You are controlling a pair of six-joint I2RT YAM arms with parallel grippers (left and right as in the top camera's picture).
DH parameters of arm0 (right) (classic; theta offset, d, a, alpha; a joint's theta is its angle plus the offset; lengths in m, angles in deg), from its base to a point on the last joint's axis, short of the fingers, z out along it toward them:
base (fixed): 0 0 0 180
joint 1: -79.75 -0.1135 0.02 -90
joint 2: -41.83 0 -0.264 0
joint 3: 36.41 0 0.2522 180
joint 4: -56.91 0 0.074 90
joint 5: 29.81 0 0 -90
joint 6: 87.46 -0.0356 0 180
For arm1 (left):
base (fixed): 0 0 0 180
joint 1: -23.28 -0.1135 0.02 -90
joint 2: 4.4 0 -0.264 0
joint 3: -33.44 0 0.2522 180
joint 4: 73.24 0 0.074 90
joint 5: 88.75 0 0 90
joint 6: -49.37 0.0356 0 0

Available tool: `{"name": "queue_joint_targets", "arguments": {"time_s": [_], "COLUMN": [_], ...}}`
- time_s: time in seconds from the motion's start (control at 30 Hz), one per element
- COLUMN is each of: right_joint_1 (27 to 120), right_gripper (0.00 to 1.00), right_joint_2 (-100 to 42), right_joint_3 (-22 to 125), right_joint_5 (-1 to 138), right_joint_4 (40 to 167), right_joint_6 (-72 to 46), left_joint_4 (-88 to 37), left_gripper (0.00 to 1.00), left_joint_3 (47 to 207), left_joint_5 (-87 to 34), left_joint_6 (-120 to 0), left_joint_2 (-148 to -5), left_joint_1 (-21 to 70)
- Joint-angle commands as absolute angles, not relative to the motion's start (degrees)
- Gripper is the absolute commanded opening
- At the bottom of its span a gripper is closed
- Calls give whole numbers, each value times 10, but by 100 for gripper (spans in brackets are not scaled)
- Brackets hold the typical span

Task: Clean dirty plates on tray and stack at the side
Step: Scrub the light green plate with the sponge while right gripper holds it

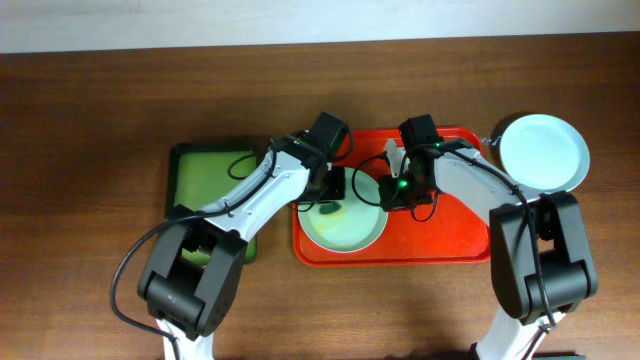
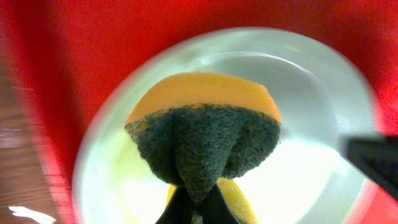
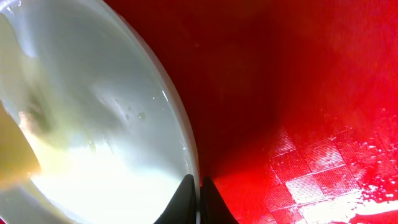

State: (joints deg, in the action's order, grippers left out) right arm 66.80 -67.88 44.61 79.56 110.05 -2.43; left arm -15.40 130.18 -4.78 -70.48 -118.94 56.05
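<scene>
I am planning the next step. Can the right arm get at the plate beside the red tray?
Probably yes, but not at once. The side plate lies close by with nothing between, but the right tool seems shut on the rim of the tray plate and must release first.

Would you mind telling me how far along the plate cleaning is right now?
Done: one pale blue round plate sits on the table right of the red plastic tray. In hand: the left gripper holds a yellow-and-green sponge over a smeared white plate the right gripper pinches. Left: finishing and stacking it.
</scene>
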Motion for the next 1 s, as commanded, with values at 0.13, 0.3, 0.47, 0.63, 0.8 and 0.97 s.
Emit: {"name": "queue_joint_targets", "arguments": {"time_s": [0.13, 0.3, 0.47, 0.63, 0.8, 0.97], "right_joint_1": [670, 670, 670, 670, 670, 670], "right_gripper": [4, 4, 4, 4, 4, 4], "right_joint_2": [-683, -683, -683, -683, -683, -683], "right_joint_3": [441, 441, 441, 441, 441, 441], "right_joint_5": [786, 786, 786, 783, 784, 784], "right_joint_4": [1104, 1103, 1103, 1103, 1102, 1102], "right_joint_6": [-24, -24, -24, -24, -24, -24], "left_joint_4": [-137, -57, 20, 104, 132, 16], "left_gripper": [0, 0, 0, 0, 0, 31], "left_joint_3": [1297, 1298, 1417, 1474, 1412, 1267], "left_joint_5": [-41, 219, 225, 214, 137, 125], "left_joint_6": [-708, -708, -708, -708, -708, -708], "left_joint_2": [-1230, -1237, -1213, -1184, -1184, -1184], "left_joint_1": [592, 592, 592, 505, 333, 282]}}
